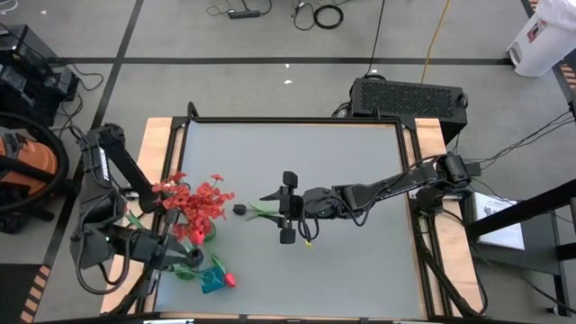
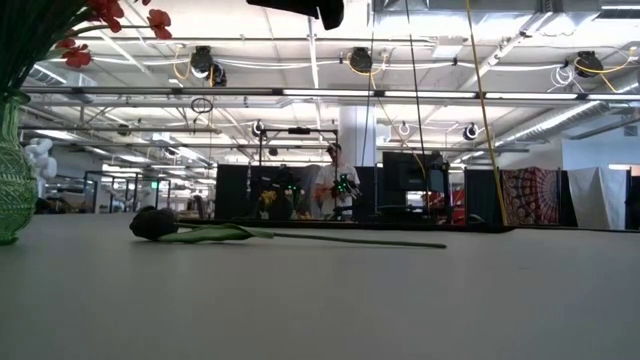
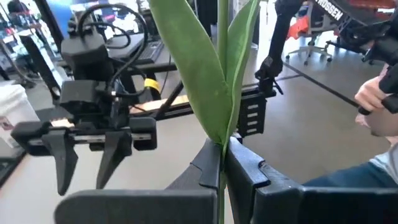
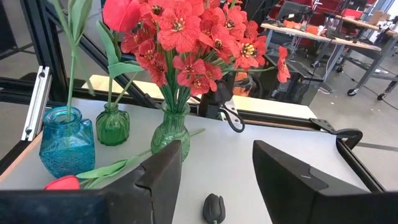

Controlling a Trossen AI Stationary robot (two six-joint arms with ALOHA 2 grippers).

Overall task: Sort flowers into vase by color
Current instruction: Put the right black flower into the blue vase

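Note:
A black-budded flower lies flat on the table on its bud, leaf and long green stem. My right gripper hangs open above that stem; in its wrist view the black bud shows on the table between the open fingers. My left gripper is at the near left beside the vases, shut on a leafy green stem whose bloom is dark. Frilly red blooms stand in a green glass vase. A red tulip rises from a small green vase. My left gripper pinches a thin green stem between its two fingers, just below where the long leaves branch off. The stem runs straight on past the fingertips, and the leaves stand beyond them. Its lower end and bloom lie outside the wrist picture.
A blue glass jar holding a leafy stem stands by the two green vases at the table's near left. A red tulip lies on the table beside the jar. Black frame rails edge the table. People show in the room beyond.

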